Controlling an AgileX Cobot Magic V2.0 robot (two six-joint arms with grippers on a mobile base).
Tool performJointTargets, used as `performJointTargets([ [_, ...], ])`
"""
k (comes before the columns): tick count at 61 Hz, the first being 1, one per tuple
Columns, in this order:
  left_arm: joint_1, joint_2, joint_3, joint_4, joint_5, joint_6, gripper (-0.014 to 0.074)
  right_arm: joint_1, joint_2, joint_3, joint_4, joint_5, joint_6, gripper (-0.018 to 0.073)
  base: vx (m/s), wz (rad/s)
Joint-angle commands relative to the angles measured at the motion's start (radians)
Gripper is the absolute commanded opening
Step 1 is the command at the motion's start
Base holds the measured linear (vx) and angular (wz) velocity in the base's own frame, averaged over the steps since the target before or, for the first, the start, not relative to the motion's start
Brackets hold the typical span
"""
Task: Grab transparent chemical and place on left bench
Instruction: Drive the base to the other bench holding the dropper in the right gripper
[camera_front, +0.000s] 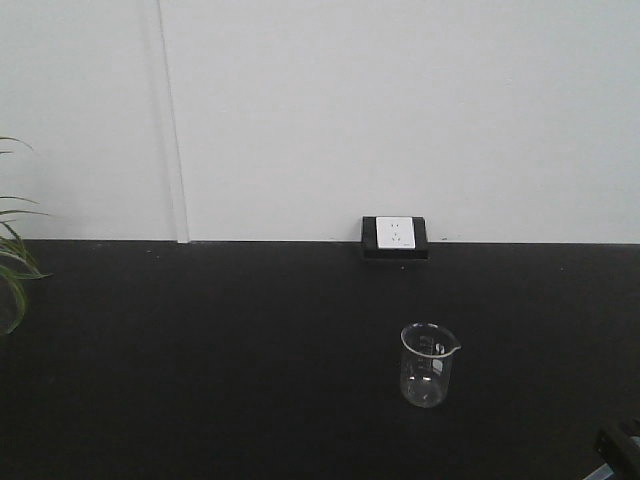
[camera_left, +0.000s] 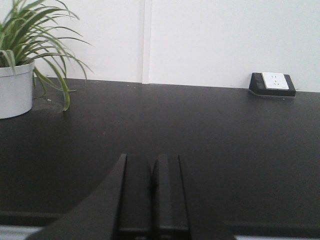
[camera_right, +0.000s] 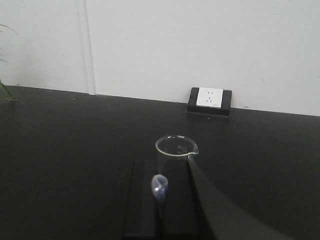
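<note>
My right gripper (camera_right: 160, 165) is shut on the transparent chemical, a clear pipette; its soft bulb (camera_right: 159, 186) sticks up between the fingers and the stem is hidden between them. The gripper hovers just in front of an empty glass beaker (camera_right: 176, 150), which also shows in the front view (camera_front: 428, 365) standing on the black counter. My left gripper (camera_left: 152, 159) is shut and empty, in front of the same counter. The left bench with sink and bins is out of view.
The black counter (camera_front: 200, 350) meets a white wall carrying a white socket (camera_front: 395, 237). A potted plant in a white pot (camera_left: 15, 87) stands at the far left. Part of my right arm (camera_front: 618, 448) shows at the front view's bottom right corner.
</note>
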Motion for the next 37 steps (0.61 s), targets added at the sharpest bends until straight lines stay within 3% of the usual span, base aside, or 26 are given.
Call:
performJointTargets([
  [1,-0.002,-0.019,0.016,-0.001,-0.078,-0.008,-0.0003,0.002,-0.003,-0.03,0.007,-0.067,-0.004,-0.0004,-0.36,0.05],
  [37,-0.002,-0.019,0.016,-0.001,-0.078,-0.008,-0.0003,0.002,-0.003,-0.03,0.007,-0.067,-0.004,-0.0004,-0.4,0.04],
])
